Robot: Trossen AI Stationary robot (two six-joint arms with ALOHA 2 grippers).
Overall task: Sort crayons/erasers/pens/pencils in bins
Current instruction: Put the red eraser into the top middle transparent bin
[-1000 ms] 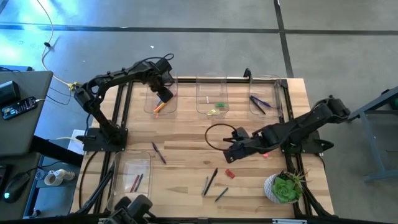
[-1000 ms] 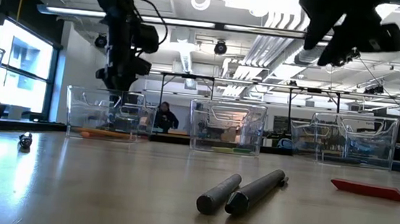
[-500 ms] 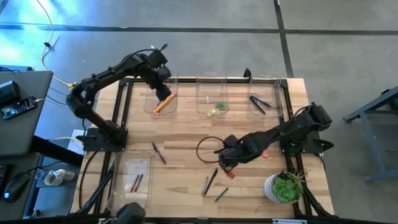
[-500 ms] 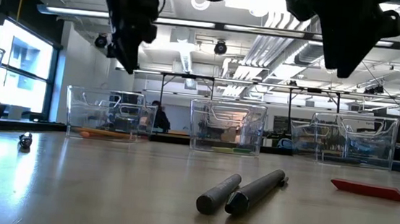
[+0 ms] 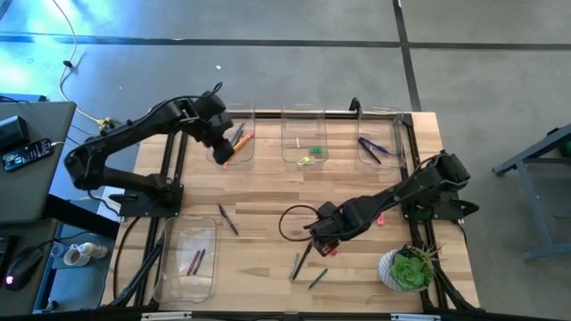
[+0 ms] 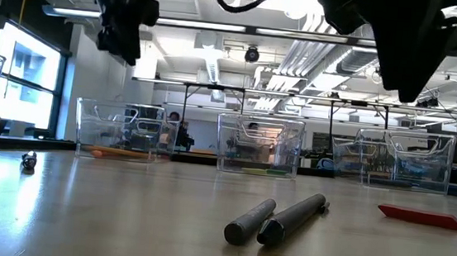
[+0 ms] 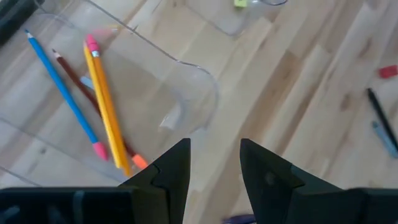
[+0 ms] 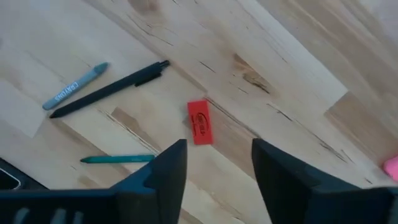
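Note:
My right gripper [image 5: 318,239] [image 8: 217,163] hangs open, pointing down, just over a red eraser [image 8: 199,122] that lies flat on the table. Beside the eraser lie a black pen [image 8: 112,89], a grey crayon [image 8: 74,86] and a teal stick [image 8: 118,159]. A pink eraser [image 5: 381,218] lies farther right. My left gripper [image 5: 219,135] [image 7: 214,163] is open and empty above the near left corner of the far left bin [image 5: 234,138], which holds the pencils [image 7: 102,106]. A purple pen [image 5: 228,218] lies loose on the table's left half.
The far middle bin [image 5: 303,135] holds green and yellow erasers. The far right bin [image 5: 379,141] holds pens. A long bin [image 5: 190,259] at the near left holds crayons. A potted plant [image 5: 409,267] stands at the near right. A black cable loop [image 5: 293,221] hangs beside my right gripper.
My left gripper has risen out of the far left bin and drawn back toward the table's left edge, empty. My right gripper has gone toward the near left, over the red eraser, and has tipped to point down.

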